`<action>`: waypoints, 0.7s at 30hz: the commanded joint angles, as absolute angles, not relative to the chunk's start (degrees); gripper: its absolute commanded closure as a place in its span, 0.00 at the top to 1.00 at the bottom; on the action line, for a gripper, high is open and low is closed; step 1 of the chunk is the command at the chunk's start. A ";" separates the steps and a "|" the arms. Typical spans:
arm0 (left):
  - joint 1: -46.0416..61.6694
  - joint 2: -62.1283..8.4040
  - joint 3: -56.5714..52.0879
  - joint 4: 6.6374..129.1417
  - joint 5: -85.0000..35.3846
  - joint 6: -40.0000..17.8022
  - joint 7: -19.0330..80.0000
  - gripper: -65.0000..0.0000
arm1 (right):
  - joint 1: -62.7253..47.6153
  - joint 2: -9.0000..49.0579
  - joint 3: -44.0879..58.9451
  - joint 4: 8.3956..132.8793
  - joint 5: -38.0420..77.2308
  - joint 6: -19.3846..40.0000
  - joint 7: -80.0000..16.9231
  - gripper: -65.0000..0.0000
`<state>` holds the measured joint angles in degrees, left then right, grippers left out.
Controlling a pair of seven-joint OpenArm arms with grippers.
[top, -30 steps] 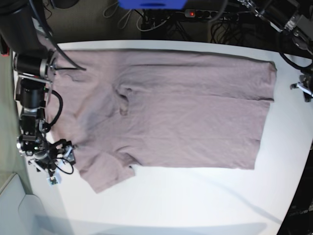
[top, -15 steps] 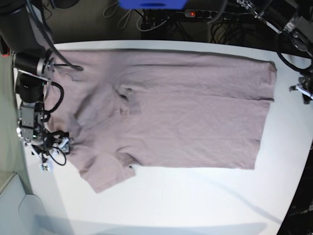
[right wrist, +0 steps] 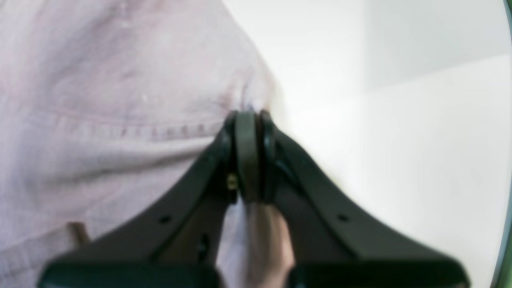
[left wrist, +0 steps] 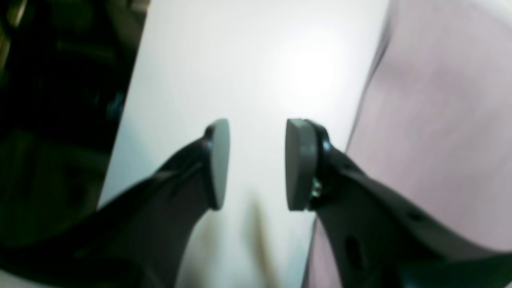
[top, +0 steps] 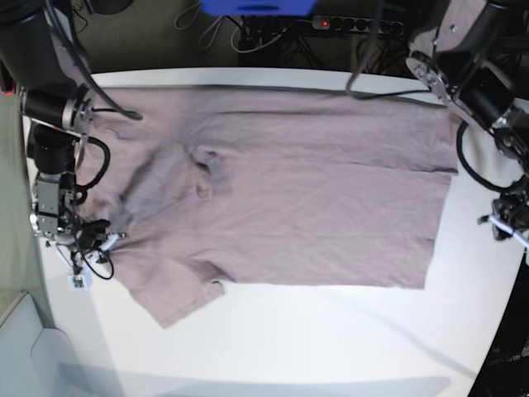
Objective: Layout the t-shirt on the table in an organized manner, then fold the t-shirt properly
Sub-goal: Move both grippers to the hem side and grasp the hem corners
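While the left fingers [left wrist: 224, 164] hover parted, the right fingers [right wrist: 246, 156] pinch the t-shirt [right wrist: 120, 120].

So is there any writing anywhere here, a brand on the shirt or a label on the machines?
None can be read. The t-shirt is plain, with no print. The table bears no marks. The blue object at the top edge shows no legible text.

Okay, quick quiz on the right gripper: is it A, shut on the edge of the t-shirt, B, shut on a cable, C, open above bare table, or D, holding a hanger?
A: the right gripper has its pads pressed together on the t-shirt hem, beside the bare table.
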<state>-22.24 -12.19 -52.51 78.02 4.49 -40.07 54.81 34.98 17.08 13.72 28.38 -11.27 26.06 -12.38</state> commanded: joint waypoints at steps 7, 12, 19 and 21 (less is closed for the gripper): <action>-33.71 -13.05 -44.62 59.30 11.12 -40.00 38.99 0.35 | 33.63 17.80 13.58 28.88 -12.35 25.71 -14.11 0.00; -39.52 -14.81 -40.04 41.27 11.56 -32.48 27.74 0.35 | 32.75 17.80 13.58 28.97 -12.35 25.71 -14.20 0.00; -43.38 -17.63 -35.12 20.26 11.12 -23.16 12.79 0.38 | 32.75 17.80 13.58 28.97 -12.35 25.71 -14.29 0.00; -43.38 -17.63 -35.03 18.77 11.38 -21.41 11.03 0.46 | 32.66 17.98 13.58 28.97 -12.35 25.71 -14.29 0.00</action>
